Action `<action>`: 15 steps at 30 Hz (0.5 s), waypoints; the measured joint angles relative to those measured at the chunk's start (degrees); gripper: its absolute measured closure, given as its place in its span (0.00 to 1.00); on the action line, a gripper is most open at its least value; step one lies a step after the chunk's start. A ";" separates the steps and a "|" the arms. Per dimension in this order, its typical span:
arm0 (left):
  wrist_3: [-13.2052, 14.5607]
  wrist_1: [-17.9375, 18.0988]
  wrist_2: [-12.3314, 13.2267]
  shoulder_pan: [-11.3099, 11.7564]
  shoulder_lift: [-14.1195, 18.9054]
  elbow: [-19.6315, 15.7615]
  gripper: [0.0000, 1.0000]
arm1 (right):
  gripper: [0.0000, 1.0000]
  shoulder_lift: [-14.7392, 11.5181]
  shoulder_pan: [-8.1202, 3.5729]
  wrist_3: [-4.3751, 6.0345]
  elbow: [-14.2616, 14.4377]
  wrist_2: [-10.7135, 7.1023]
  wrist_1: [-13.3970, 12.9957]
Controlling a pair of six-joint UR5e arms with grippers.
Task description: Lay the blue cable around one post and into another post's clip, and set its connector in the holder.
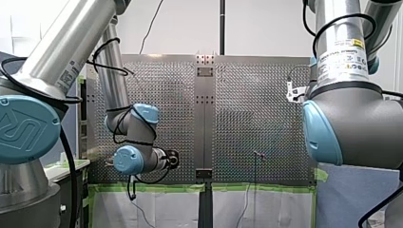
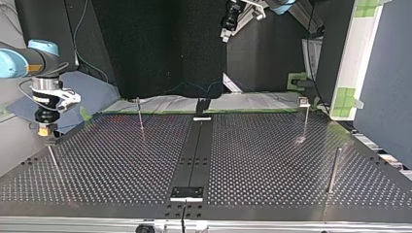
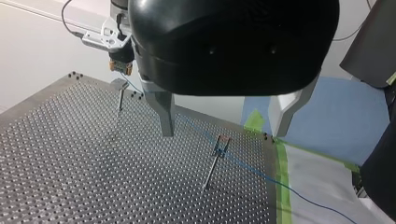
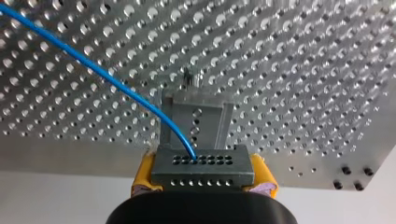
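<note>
My right claw (image 4: 203,176) pinches the grey connector (image 4: 203,163) between its yellow pads (image 4: 142,179) — the block lies crosswise in the grip, its rows of small holes facing the wrist camera. The blue cable (image 4: 84,60) leaves one of those holes and arcs away over the perforated table (image 4: 303,70). Just ahead of the claw, behind the connector, stands the holder (image 4: 194,114), a channel-shaped metal piece on a thin stem. The connector is right at its open end, but I cannot tell whether the two touch.

In the top view this claw hangs at the middle left of the frame, over the table's left edge, with the holder's stem slanting down beneath it. A slim post (image 2: 140,116) stands in the upper left-centre. A taller one (image 2: 305,119) is at the upper right, and a thicker rod (image 2: 333,170) at the lower right.

My left claw (image 3: 222,134) is spread wide and grips nothing. In the top view it sits high in the upper middle of the frame, well above the table. Below the gap between its metal fingers (image 3: 164,114) stands a thin clip post (image 3: 212,168). The cable comes from my right claw, crosses that post at clip height and runs on over the green tape (image 3: 281,186) at the table's edge. Whether it sits inside the clip I cannot tell.
</note>
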 joint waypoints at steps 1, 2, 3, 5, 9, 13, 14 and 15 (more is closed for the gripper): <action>0.00 0.00 -0.15 -0.02 0.00 0.00 0.01 | 0.98 0.02 -0.07 0.08 0.00 -0.57 -0.06; 0.00 -0.01 -0.31 -0.05 0.00 0.00 0.01 | 0.98 0.03 -0.14 0.13 0.00 -0.99 -0.14; 0.00 -0.01 -0.40 -0.07 0.00 0.00 0.01 | 0.98 0.05 -0.22 0.18 0.00 -1.37 -0.24; 0.00 -0.01 -0.54 -0.09 0.00 0.00 0.01 | 0.98 0.06 -0.41 0.35 -0.01 -2.02 -0.57; 0.00 0.03 -0.63 -0.11 0.00 0.00 0.01 | 0.98 0.24 -0.89 0.94 0.00 -3.10 -1.20; 0.00 0.08 -0.65 -0.12 0.00 0.00 0.01 | 0.98 0.94 -1.50 1.28 -0.04 -3.68 -1.36; 0.00 0.08 -0.65 -0.12 0.00 0.00 0.01 | 0.98 1.18 -1.62 1.31 -0.06 -3.73 -1.37; 0.00 0.08 -0.65 -0.13 0.00 0.00 0.01 | 0.98 1.45 -1.75 1.32 -0.11 -3.77 -1.35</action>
